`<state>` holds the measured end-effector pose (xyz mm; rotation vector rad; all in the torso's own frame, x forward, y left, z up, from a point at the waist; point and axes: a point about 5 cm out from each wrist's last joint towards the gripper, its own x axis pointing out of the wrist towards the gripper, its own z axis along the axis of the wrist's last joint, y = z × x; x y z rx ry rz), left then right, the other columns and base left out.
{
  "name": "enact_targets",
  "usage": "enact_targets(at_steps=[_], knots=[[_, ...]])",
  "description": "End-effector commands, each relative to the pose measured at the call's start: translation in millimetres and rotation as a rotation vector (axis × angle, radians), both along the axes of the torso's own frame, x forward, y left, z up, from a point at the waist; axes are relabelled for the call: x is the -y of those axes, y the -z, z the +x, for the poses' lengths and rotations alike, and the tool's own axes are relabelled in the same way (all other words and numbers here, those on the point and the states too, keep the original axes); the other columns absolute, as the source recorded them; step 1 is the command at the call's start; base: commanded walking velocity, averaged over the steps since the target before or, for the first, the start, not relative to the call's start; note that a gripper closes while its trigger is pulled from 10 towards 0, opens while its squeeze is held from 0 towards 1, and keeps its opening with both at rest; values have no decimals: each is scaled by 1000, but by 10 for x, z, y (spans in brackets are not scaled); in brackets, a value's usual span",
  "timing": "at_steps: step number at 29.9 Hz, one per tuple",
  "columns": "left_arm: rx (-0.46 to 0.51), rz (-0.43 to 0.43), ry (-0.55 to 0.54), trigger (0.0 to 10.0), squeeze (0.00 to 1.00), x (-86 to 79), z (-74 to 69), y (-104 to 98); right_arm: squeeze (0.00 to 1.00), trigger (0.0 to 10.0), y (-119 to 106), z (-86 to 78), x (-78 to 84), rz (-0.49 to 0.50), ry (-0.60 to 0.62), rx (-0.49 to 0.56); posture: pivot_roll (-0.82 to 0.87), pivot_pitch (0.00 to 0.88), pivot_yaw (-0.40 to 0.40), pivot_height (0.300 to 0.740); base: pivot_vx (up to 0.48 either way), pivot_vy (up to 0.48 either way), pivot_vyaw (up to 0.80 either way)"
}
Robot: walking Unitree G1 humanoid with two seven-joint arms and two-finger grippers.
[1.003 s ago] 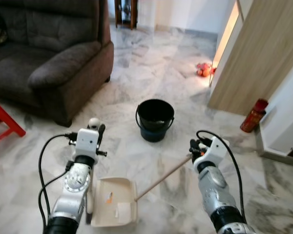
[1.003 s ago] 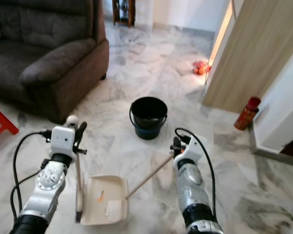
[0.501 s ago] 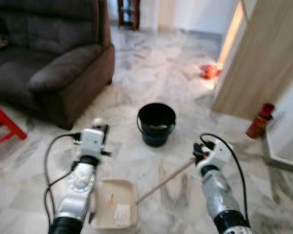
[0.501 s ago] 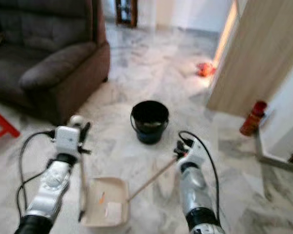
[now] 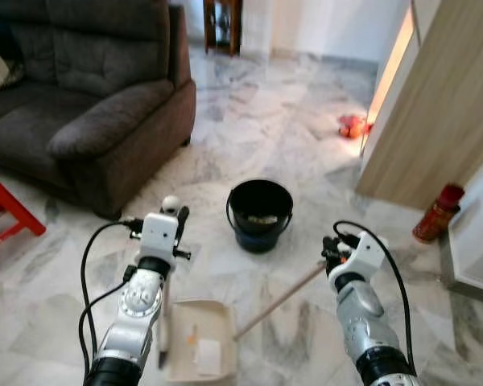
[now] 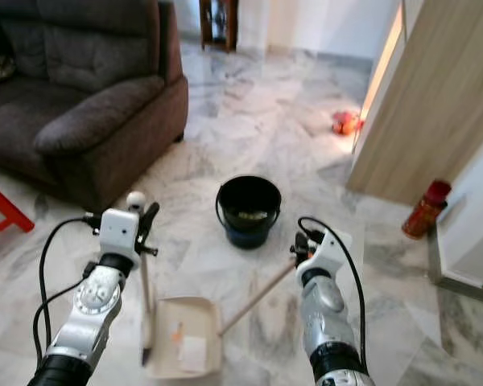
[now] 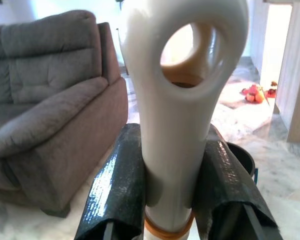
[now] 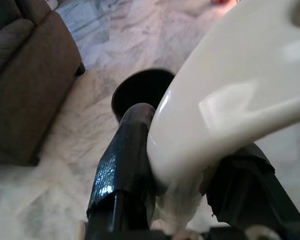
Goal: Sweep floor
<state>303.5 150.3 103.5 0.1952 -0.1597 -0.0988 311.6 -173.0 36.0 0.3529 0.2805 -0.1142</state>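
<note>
Walking closer to the black bucket [image 5: 259, 213], it's now nearer than a second ago. Left gripper [image 7: 172, 200] stays clamped on the broom handle [image 7: 182, 100], dustpan [image 5: 197, 350] below it. Right gripper [image 8: 190, 185] grips the dustpan handle [image 5: 282, 297]. Dumping's next, I reckon.

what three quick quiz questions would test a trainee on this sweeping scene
1. True or false: the dustpan lies on the floor with scraps in it.
2. Which claw grips the broom's upright white handle? A) left claw B) right claw
3. Fill in: beyond the dustpan stands a black ____.

Key: 1 true; 2 A; 3 bucket. The right claw is clamped on the dustpan handle, a wooden stick slanting down to the pan.
</note>
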Motion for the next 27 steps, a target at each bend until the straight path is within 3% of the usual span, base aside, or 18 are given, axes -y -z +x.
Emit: enact_targets(at_steps=[1, 27], knots=[[53, 22, 2, 10000, 0, -29, 35, -118, 0, 10000, -125, 85, -79, 25, -13, 54, 49, 0, -47, 740, 281, 0, 0], [53, 24, 5, 10000, 0, -7, 57, -126, 0, 10000, -126, 77, -54, 5, -26, 55, 50, 0, -52, 740, 281, 0, 109]])
